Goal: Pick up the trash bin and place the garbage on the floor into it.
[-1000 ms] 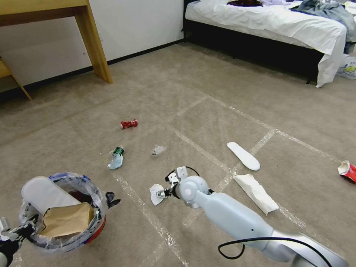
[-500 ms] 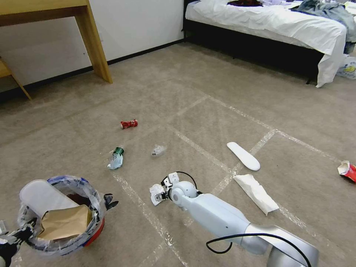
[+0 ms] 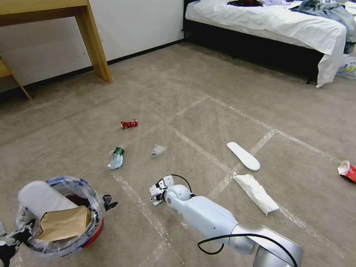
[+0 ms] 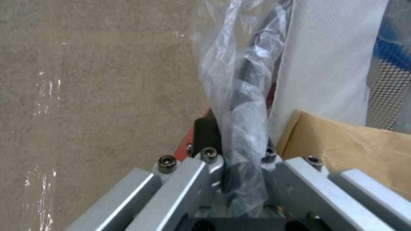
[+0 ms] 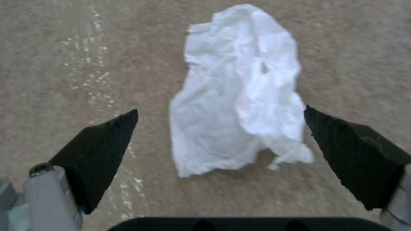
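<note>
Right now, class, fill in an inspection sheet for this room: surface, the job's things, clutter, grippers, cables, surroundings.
Surface: carpet floor crossed by whitish tape lines.
Job's things: trash bin already holds a white slipper and brown paper bag. On the floor: crumpled tissue, red can, bluish bottle, second slipper, paper wrapper, red wrapper.
Clutter: small clear scrap.
Grippers: left gripper clamped on the bin's rim; right gripper open, straddling the tissue.
Cables: black cable looped along the right arm.
Surroundings: wooden table leg, bed.
</note>
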{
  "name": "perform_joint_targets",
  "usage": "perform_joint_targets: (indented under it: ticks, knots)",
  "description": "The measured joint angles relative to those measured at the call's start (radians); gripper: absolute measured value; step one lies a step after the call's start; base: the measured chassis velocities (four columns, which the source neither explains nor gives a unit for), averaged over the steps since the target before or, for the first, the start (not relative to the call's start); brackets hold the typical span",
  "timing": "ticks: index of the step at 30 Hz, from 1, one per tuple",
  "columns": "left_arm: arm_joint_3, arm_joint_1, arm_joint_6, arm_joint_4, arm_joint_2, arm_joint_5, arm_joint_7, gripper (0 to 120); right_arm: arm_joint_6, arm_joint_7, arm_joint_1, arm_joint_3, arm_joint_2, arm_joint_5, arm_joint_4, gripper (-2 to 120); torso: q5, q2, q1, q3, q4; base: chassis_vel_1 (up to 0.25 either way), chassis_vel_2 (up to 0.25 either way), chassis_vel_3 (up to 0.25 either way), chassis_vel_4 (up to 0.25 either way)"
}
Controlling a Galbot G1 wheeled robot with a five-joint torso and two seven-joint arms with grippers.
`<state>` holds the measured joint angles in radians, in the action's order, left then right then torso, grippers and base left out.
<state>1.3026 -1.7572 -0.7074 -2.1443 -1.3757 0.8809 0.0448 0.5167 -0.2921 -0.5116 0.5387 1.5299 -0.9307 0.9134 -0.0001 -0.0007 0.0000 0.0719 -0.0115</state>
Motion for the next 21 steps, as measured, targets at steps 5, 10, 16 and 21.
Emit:
perform_joint_targets:
  ticks: [5,10,16,21]
  knots:
    - [0.004,-0.006,0.001,-0.003,-0.002,0.001,0.000,1,-0.016,0.020,0.002,-0.001,0.023,0.020,-0.040,99,0.0000,0.000,0.000,0.000,0.0000,0.000,0.000,0.000,0.000]
    - [0.007,-0.014,0.005,-0.007,-0.005,0.001,-0.001,1,-0.047,0.045,0.006,-0.001,0.051,0.059,-0.093,96,0.0000,0.000,0.000,0.000,0.0000,0.000,0.000,0.000,0.000]
    - [0.007,-0.013,0.006,-0.007,-0.007,0.001,-0.001,1,-0.076,0.064,0.011,-0.002,0.069,0.093,-0.129,96,0.0000,0.000,0.000,0.000,0.0000,0.000,0.000,0.000,0.000]
    - [0.005,-0.011,0.007,-0.006,-0.007,0.001,-0.001,1,-0.087,0.070,0.009,-0.003,0.069,0.106,-0.135,95,0.0000,0.000,0.000,0.000,0.0000,0.000,0.000,0.000,0.000]
